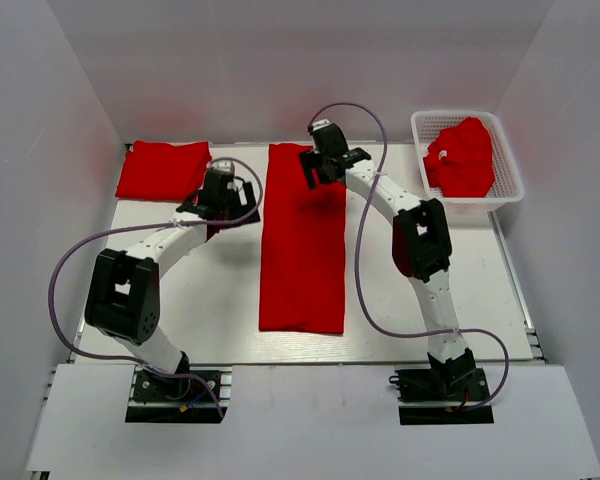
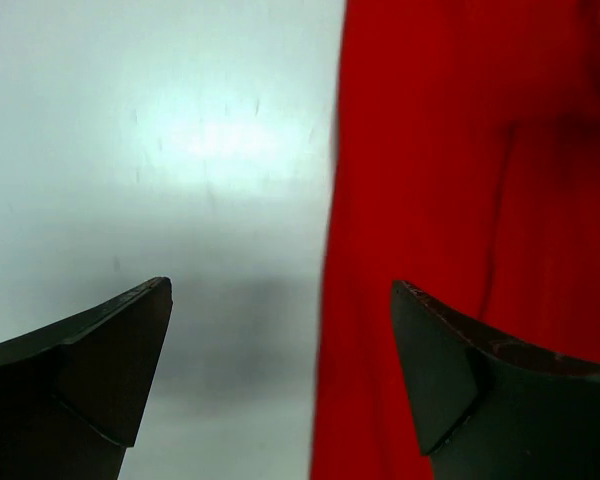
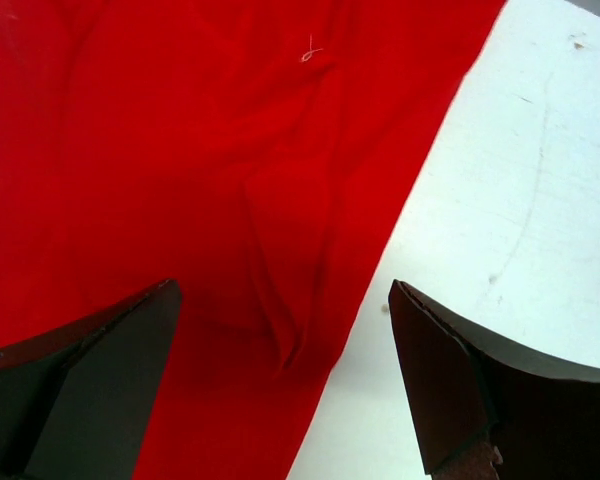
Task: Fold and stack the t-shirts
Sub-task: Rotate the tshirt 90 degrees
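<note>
White walls enclose the surface. One shirt lies centred as a long strip, 12 to 6. Near its 12 o'clock end the left gripper, beside the 9 o'clock edge, and right gripper, over the 3 o'clock edge, gape empty, likely poised to fold it crosswise. A folded shirt at 10 o'clock starts the stack; spare shirts fill the basket at 2.

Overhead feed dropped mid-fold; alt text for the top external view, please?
A long red t-shirt, folded into a narrow strip, lies down the middle of the table, the right gripper over its far end and the left gripper left of it. A folded t-shirt sits at far left; crumpled red shirts lie in the basket at far right.
</note>
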Controlling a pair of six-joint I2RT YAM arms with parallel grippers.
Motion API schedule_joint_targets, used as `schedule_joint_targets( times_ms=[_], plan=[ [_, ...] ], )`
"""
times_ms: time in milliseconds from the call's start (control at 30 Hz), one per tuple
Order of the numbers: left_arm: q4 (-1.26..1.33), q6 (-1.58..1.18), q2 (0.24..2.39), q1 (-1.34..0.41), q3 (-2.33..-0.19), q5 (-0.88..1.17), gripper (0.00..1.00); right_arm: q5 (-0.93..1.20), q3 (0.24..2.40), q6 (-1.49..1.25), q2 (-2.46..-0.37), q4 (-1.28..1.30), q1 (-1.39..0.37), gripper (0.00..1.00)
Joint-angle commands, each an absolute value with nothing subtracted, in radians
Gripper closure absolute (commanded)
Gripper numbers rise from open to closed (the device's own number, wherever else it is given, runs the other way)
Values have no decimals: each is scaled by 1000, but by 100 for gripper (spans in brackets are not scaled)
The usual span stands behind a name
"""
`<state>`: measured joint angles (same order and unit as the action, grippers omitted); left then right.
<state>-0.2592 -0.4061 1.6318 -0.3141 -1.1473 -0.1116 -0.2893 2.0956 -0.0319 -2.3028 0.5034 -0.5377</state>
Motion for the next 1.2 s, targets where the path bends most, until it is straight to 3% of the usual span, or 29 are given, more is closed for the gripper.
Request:
schedule_joint_targets(
  times_ms=[0, 300, 1167],
  plan=[
    [-265, -449, 1526, -334, -1060, -43, 0, -318, 2097, 66, -2327, 333, -534, 10],
    [-270, -460, 1485, -334, -922, 52, 0, -397, 2108, 63, -2444, 198, -525, 10],
    [-301, -451, 1485, -325, -933, 6, 0, -509, 2125, 71, -2473, 232, -427, 10]
  ],
)
